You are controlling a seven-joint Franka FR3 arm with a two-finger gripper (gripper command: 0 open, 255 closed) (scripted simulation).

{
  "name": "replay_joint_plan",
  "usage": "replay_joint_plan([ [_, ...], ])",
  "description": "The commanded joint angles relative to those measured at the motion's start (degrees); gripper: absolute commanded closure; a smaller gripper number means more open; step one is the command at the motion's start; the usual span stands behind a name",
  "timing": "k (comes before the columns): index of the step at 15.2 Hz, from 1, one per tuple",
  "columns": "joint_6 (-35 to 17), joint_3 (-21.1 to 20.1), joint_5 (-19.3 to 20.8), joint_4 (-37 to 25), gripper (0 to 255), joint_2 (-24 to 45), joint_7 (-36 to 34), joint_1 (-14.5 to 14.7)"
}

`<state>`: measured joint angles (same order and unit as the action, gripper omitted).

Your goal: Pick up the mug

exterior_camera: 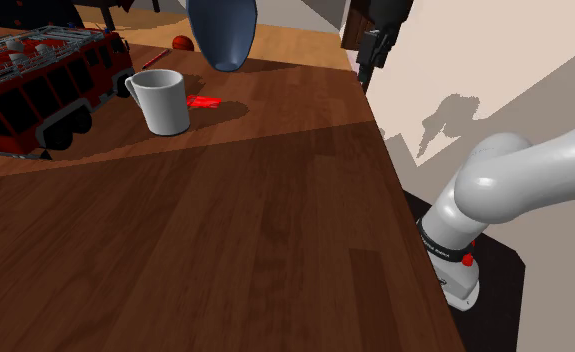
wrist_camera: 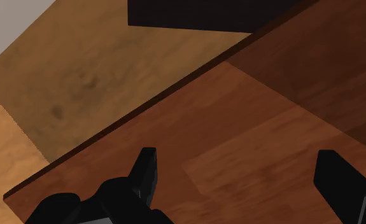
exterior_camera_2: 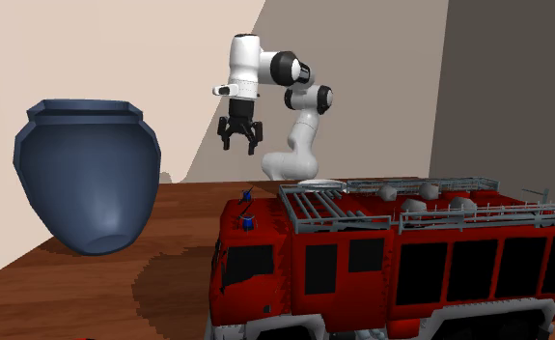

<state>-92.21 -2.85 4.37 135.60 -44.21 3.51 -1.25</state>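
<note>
Mug (exterior_camera: 165,105), white and cylindrical, stands on wood-grain table (exterior_camera: 225,230).

Pretty bright, soft light going on here: the mug (exterior_camera: 161,101) is casting a faint shadow on the table (exterior_camera: 225,260), and the arm (exterior_camera: 535,170) is throwing one on the wall (exterior_camera: 515,60).

Your dark brown wooden table (exterior_camera: 235,260) shows plank grain, and past its edge lies a lighter wooden floor (wrist_camera: 67,76). In the second exterior view you see a pale beige wall (exterior_camera_2: 362,58) meeting a grey wall (exterior_camera_2: 512,87) at a corner. Bands of shade cross the tabletop.
</note>
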Motion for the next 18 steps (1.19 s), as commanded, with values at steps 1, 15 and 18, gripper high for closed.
replay_joint_plan([
  [1,0.00,0.00,0.00,0.00,0,0.00,0.00,0.00],
  [15,-5.12,-10.63,-7.11,-18.11,0,23.69,-12.83,3.71],
  [18,-5.39,-12.66,-7.30,-23.57,0,29.34,-15.58,4.33],
])
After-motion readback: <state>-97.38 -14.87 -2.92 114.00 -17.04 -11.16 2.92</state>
